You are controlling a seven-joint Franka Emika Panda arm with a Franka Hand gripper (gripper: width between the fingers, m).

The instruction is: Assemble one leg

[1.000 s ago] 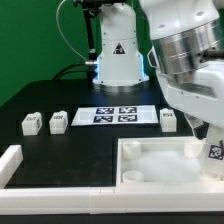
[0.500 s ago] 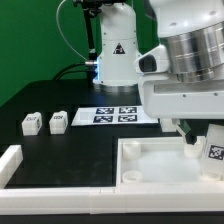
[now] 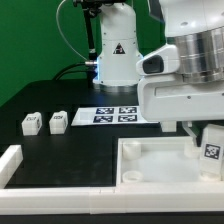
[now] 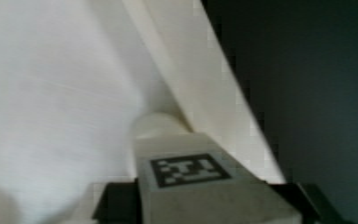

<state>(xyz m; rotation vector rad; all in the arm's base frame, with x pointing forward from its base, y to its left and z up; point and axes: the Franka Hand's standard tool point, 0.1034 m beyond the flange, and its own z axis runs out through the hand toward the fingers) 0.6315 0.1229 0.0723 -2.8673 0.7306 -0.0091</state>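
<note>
- Wrist view: the leg (image 4: 190, 168) is between the two fingers of the gripper (image 4: 208, 205), not yet gripped — jaws still closing, wider than the block, tag outward.
- Exterior view: it is standing in the tray's corner, at that view's right.
- Handling: being judged light, rigid, smooth plastic — best pinched on its plain side faces.

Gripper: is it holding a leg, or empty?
Not holding yet: the wrist view shows the leg between the still closing fingers of the gripper.
</note>
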